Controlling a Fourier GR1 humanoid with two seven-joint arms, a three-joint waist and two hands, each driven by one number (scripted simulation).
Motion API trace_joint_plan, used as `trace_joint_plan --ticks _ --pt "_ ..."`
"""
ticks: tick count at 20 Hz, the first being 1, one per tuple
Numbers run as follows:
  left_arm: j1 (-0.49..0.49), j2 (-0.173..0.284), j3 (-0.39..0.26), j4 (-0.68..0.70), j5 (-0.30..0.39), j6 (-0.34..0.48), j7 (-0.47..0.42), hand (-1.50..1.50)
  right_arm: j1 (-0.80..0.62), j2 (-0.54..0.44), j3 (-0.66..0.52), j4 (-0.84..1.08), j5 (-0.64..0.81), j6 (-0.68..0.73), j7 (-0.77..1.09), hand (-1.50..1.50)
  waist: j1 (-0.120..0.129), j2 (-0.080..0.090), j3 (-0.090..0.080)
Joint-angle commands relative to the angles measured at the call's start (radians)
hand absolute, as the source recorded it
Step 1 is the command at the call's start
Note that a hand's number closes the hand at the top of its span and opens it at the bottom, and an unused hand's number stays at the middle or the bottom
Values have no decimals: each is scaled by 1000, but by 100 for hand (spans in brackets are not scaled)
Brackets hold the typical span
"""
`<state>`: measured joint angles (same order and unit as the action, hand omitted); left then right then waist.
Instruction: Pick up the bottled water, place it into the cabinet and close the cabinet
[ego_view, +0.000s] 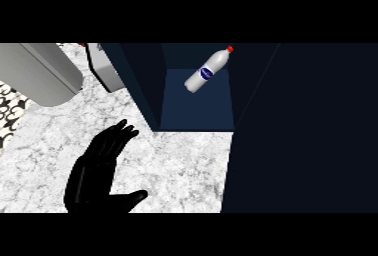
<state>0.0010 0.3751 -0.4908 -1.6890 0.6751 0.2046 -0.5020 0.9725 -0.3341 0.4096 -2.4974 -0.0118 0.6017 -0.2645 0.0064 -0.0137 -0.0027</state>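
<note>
A white water bottle (207, 71) with a red cap and a blue label lies tilted inside the dark blue cabinet (198, 107), cap toward the upper right. The cabinet's door (303, 130) fills the right side of the head view as a large dark panel swung over the counter. My left hand (100, 170) rests open at the lower left on the marble counter, fingers loosely curved and pointing up toward the cabinet, thumb out to the right. It touches nothing. My right hand does not show.
A grey rounded appliance (44, 72) sits at the upper left, with a light grey box (105, 67) beside the cabinet's left wall. A black-and-white patterned strip (9, 112) runs along the left edge. White marble counter (177, 165) spreads in front of the cabinet.
</note>
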Motion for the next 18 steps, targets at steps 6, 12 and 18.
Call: trace_joint_plan --ticks 6,12,18 --pt "167 117 116 -113 125 -99 4 -150 -65 -77 228 -195 198 41 126 150 14 -6 -5" --pt "205 185 191 -132 179 -156 17 -150 -159 -128 275 -188 215 46 178 150 31 -11 -12" --pt "273 229 238 -176 226 -231 -1 -150 -161 -45 420 -113 115 -56 240 150 63 4 -11"
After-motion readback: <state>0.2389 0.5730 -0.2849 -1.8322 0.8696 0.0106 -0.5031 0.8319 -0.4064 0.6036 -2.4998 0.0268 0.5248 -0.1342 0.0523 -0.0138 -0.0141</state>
